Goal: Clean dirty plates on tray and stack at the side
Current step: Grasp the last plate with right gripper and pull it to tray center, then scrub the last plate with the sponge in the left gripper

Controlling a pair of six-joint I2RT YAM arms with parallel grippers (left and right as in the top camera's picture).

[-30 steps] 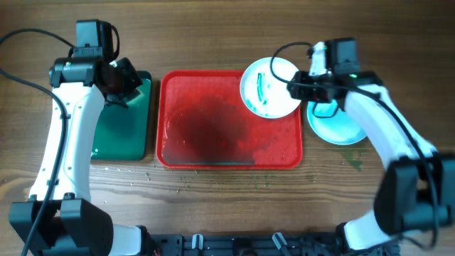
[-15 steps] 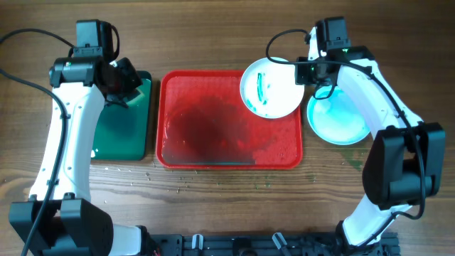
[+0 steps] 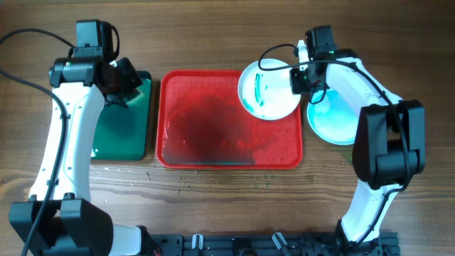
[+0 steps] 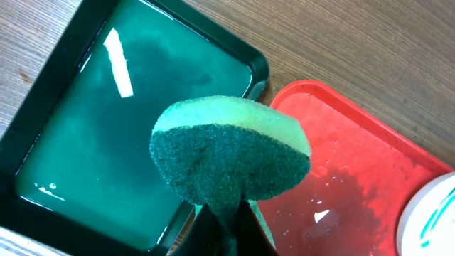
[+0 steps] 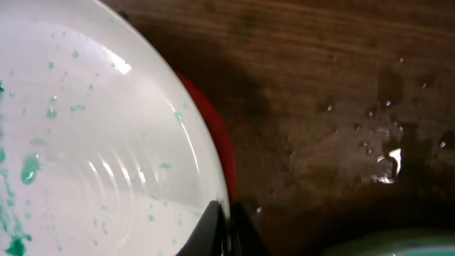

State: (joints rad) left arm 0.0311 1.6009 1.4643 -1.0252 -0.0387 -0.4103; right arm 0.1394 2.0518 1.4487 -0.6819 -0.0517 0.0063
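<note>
Since a second ago the right pincer has come down and closed on the dirty plate's rim. Nearest, the wet red tray lies mid-bench, with a second plate, tinted teal, just right of it. Farther back, the right pincer pinches the dirty plate's right rim over the tray's far right corner. Far left, the left pincer clamps a sponge above the green tray. This looks like the step of presenting the plate. Next the sponge must cross over and scrub it.

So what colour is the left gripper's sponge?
The sponge is green: dark scouring face, lighter foam behind. Clearest in the left wrist view.
</note>
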